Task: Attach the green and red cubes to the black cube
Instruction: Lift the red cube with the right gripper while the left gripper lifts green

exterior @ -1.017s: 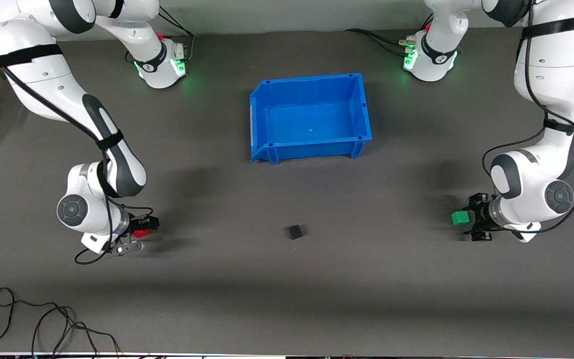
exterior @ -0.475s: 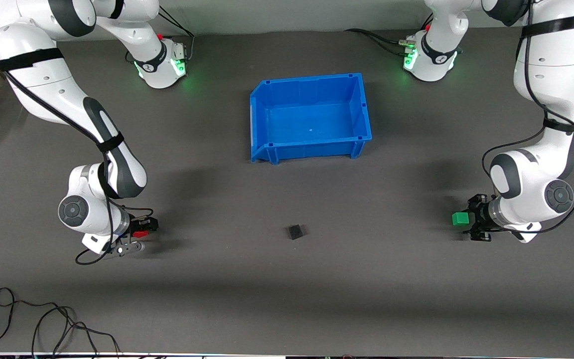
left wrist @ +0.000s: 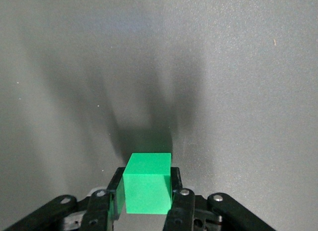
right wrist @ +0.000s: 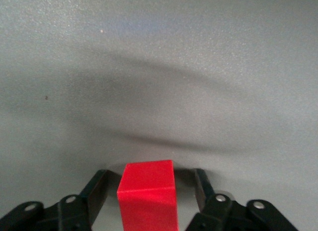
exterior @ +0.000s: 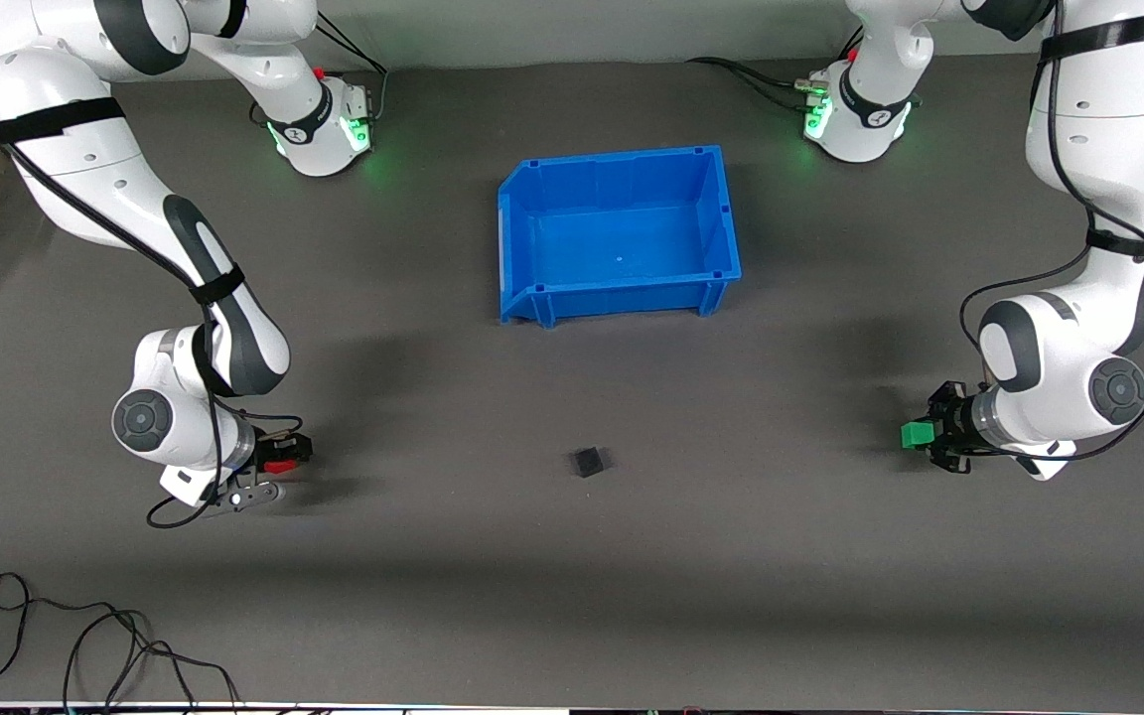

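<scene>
green cube point(left wrist: 147, 184) sits clamped in the left gripper point(left wrist: 146, 191) at its worktop end; red cube point(right wrist: 147, 193) lies between the right gripper's point(right wrist: 149, 191) parted fingers, ungripped. black cube point(exterior: 589, 462) waits midway, reachable by both.

Left tool point(left wrist: 147, 191) has clamped the green cube point(left wrist: 147, 183); right tool point(right wrist: 149, 191) narrowing

We see the green cube point(exterior: 917, 434) at the left arm's end of the table, clamped between black fingers point(left wrist: 116, 196), roughly three o'clock from the black cube point(exterior: 589, 462). The red cube point(exterior: 280, 465) sits at nine o'clock from it, fingers standing apart from its sides.
</scene>
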{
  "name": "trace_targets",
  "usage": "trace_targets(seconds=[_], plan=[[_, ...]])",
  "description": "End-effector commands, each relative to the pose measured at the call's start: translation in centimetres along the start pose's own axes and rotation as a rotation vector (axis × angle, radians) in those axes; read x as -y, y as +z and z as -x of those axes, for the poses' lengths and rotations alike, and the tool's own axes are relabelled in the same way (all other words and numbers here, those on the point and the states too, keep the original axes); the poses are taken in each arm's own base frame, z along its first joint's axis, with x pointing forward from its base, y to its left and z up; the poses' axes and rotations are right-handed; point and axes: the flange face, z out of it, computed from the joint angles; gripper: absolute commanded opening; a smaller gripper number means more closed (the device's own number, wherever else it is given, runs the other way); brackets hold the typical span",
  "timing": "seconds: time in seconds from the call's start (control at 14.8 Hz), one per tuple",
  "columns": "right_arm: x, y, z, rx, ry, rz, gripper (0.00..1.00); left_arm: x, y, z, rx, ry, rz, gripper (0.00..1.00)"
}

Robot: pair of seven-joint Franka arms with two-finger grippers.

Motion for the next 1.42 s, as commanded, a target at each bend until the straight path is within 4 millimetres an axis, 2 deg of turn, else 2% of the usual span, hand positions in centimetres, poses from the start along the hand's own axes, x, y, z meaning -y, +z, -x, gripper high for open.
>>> trace_targets(seconds=[0.0, 0.14, 0.34, 0.47, 0.61, 0.68, 0.75, 0.81, 0.88, 1.08, 1.15, 1.36], plan=[[-0.2, 0.3, -0.2, -0.013, -0.009, 0.005, 0.77, 0.7, -0.4, 0.1, -0.004, -0.015, 0.007, 0.10], [-0.2, 0.0, -0.5, -0.020, -0.009, 0.006, 0.77, 0.2, -0.9, 0.0, -0.010, -0.018, 0.029, 0.03], [-0.1, 0.4, -0.7, -0.018, -0.009, 0.003, 0.77, -2.1, -4.2, 1.5, -0.008, -0.036, 0.086, 0.00], [0.0, 0.5, -1.0, -0.020, -0.006, 0.002, 0.77, -4.1, -6.2, 5.1, -0.003, -0.056, 0.133, 0.00], [0.2, 0.5, -1.0, -0.020, -0.007, 0.001, 0.76, -5.3, -7.6, 8.5, 0.010, -0.076, 0.138, 0.00], [0.2, 0.4, -1.1, -0.022, 0.001, 0.000, 0.76, -5.7, -8.0, 10.7, 0.019, -0.065, 0.120, 0.00], [0.2, 0.4, -1.1, -0.022, 0.016, -0.002, 0.76, -6.2, -7.6, 14.2, 0.023, -0.069, 0.112, 0.00], [0.4, 0.4, -1.2, -0.024, 0.019, -0.002, 0.76, -6.9, -7.0, 16.4, 0.018, -0.107, 0.115, 0.00], [0.4, 0.0, -1.4, -0.032, 0.019, -0.002, 0.76, -7.6, -7.1, 17.8, 0.017, -0.125, 0.120, 0.00], [0.4, 0.4, -1.5, -0.029, 0.019, -0.003, 0.73, -7.6, -6.7, 21.1, 0.018, -0.097, 0.117, 0.00], [0.5, 0.4, -1.5, -0.029, 0.017, -0.003, 0.68, -7.5, -6.3, 21.3, 0.016, -0.112, 0.110, 0.00], [0.6, 0.3, -1.5, -0.029, 0.014, -0.003, 0.50, -7.1, -6.4, 24.4, 0.022, -0.151, 0.109, 0.00]])
